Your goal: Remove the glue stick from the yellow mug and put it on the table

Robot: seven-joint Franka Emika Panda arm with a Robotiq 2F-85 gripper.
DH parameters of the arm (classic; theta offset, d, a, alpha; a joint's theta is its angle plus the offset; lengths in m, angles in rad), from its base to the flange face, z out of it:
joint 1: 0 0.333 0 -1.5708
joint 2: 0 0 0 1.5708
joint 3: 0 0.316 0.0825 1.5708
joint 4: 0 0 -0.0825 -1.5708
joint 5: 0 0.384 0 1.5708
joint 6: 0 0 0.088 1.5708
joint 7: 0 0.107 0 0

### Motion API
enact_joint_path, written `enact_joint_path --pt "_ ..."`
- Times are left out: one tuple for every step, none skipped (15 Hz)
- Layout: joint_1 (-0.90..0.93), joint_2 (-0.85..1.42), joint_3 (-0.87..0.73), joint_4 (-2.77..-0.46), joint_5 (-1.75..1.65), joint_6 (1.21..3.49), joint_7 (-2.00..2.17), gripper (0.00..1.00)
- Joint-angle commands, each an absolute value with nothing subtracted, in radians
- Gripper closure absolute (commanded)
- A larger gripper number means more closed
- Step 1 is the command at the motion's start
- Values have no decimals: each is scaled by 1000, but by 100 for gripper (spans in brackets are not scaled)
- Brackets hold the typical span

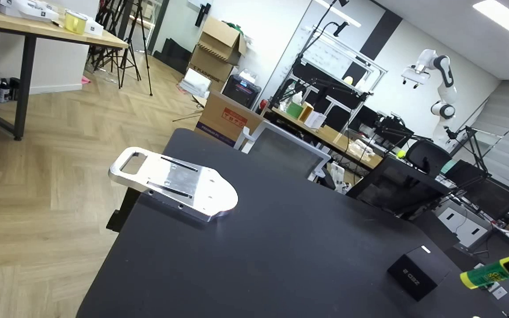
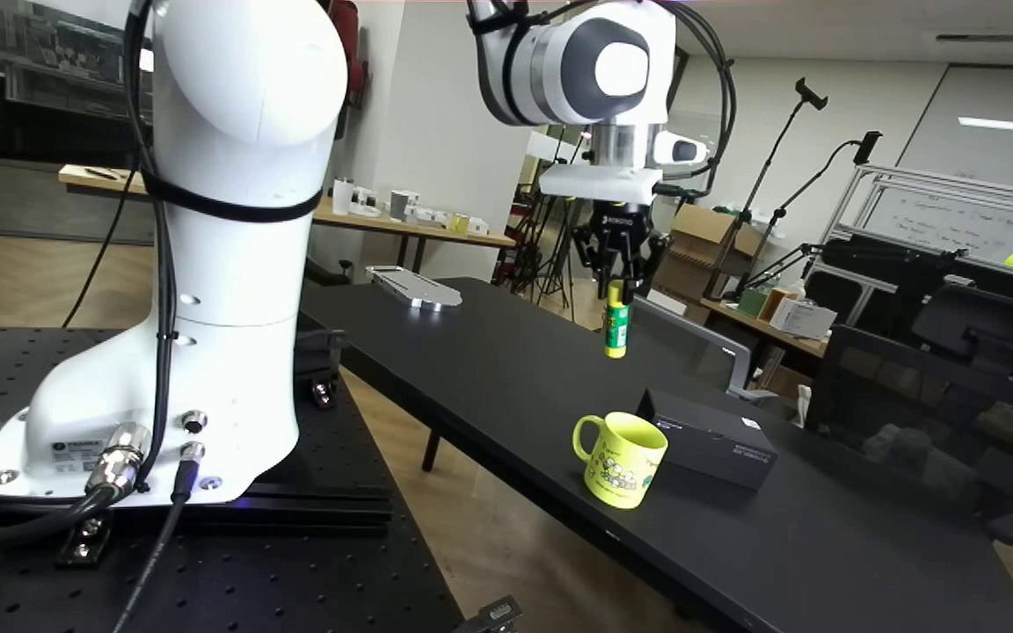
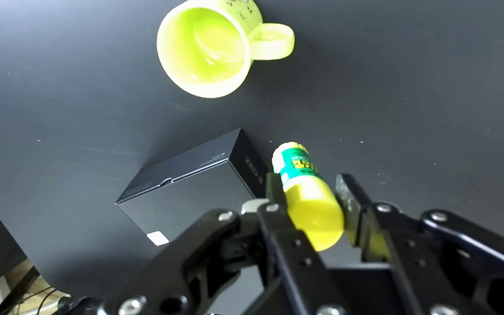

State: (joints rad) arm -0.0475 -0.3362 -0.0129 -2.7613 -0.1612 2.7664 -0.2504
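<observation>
The glue stick (image 2: 616, 327), green and yellow, hangs upright in the air above the black table (image 2: 489, 360). It also shows in an exterior view (image 1: 486, 274) and in the wrist view (image 3: 309, 199). My gripper (image 3: 309, 183) is shut on its yellow upper end, one finger on each side. The gripper (image 2: 616, 283) is well above the tabletop. The yellow mug (image 2: 623, 462) stands upright on the table near the edge, below the glue stick. In the wrist view the mug (image 3: 210, 89) looks empty inside, its handle pointing right.
A black box (image 2: 717, 444) lies on the table right beside the mug; it also shows in the wrist view (image 3: 190, 188). A silver metal plate (image 1: 179, 181) lies at a table corner. A chair (image 1: 281, 148) stands at the table's side. A wooden desk (image 1: 38, 28) stands farther off.
</observation>
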Motion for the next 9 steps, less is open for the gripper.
enact_joint_path --pt "-37 -359 64 -2740 -233 2680 -179 91" --pt "-39 -341 90 -2720 -254 2656 -156 91" --pt "-36 -309 113 -2692 -269 2626 -134 91" --pt "-27 -286 129 -2671 -276 2597 -119 91" --pt "-22 -249 147 -2644 -287 2571 -99 91" --pt "-11 -217 156 -2620 -285 2545 -88 91" --pt "6 -178 159 -2594 -274 2517 -90 91" --pt "24 -140 159 -2571 -260 2501 -102 91" --pt "42 -102 156 -2551 -244 2492 -119 91"
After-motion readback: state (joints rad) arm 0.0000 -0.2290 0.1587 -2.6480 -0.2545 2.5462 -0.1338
